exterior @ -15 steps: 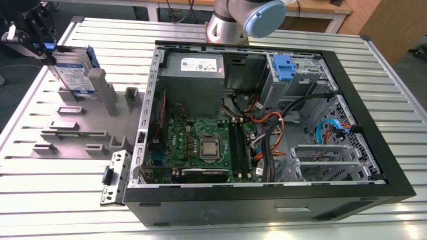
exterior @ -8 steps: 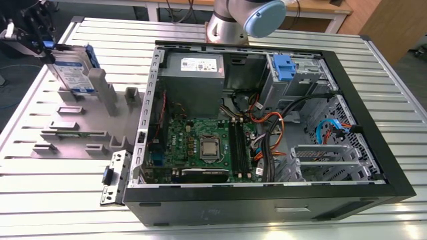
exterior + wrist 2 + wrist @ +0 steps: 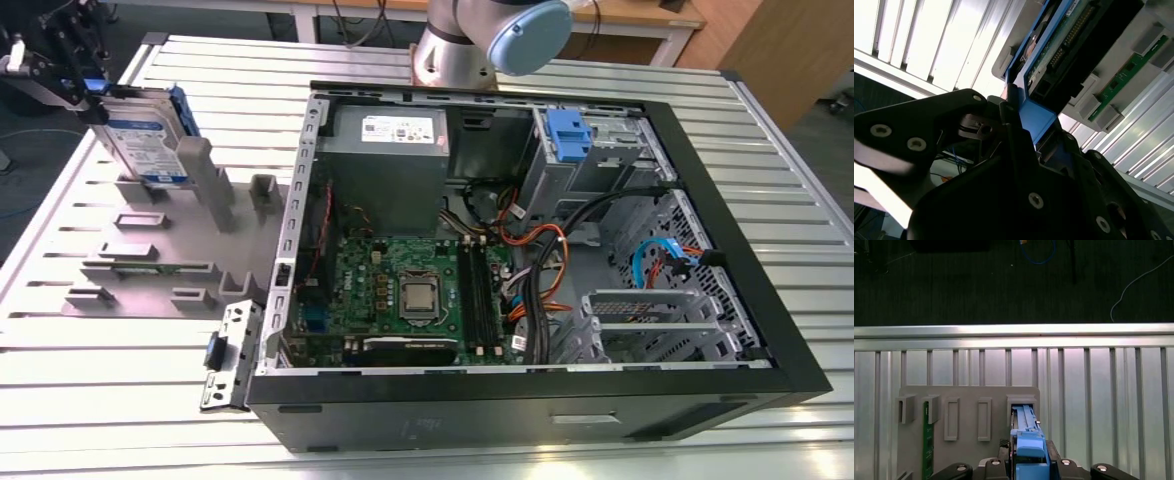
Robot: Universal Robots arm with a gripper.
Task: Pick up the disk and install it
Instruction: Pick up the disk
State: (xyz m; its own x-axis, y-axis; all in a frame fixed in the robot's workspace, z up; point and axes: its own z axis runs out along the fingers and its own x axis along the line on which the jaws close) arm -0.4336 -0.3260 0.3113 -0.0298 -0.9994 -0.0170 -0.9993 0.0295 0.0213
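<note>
At the exterior view's far left, my hand (image 3: 83,92) pinches the blue rail of the flat silver-grey disk with its white-and-blue label (image 3: 140,140), at its slot in the grey slotted holder (image 3: 174,250). With only an edge held, it could twist and jam there.

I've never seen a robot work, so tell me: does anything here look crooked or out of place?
Not the disk: it stands upright in its slot in the grey holder, pinched by the hand on its blue rail.

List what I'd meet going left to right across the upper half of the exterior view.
gripper, clamped on the disk's edge → disk → grey power supply box → blue drive cage bracket
</note>
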